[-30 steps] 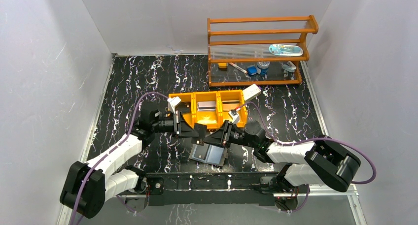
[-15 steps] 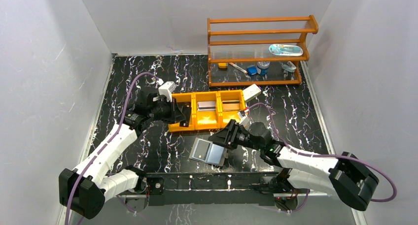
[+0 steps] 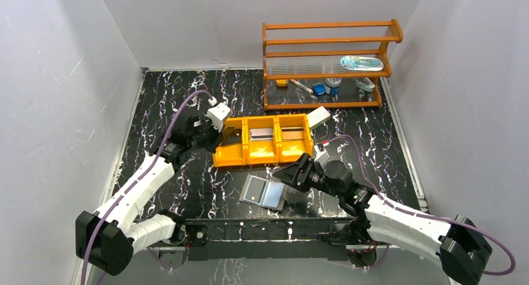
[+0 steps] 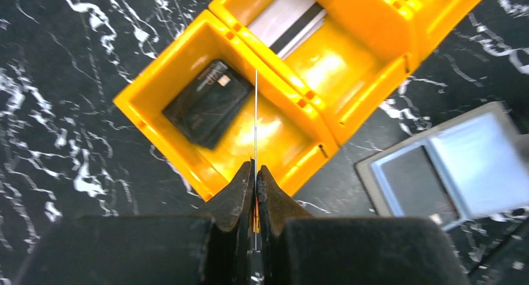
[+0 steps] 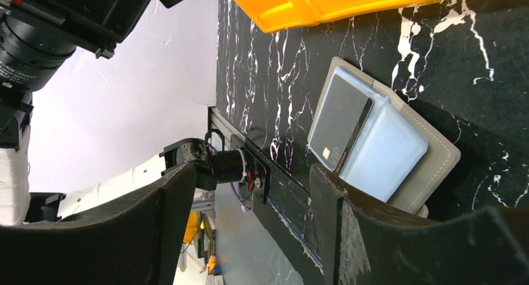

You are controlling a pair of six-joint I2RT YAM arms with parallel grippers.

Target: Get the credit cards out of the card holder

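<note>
The card holder (image 3: 265,193) lies open by the tabletop's (image 3: 187,98) near edge, a dark card (image 5: 340,123) in its pocket. The right pincer (image 3: 290,173) gapes empty beside it; the left pincer (image 4: 256,173) pinches an edge-on card (image 4: 256,110) over the orange tray (image 4: 150,110).

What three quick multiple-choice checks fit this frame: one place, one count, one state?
1. Where is the card holder?
A) open on the table, near side of the orange tray
B) in the tray's middle compartment
C) folded shut in the tray's end compartment

2. How many compartments has the tray?
A) two
B) three
C) four

3. The left pincer is:
A) wide open
B) shut on a thin card held edge-on
C) shut on the card holder

1 A: the top view shows it spread on the table, clear of the tray.
2 B: two dividers split it in three.
3 B: its jaws pinch a card seen as a thin line.
</note>
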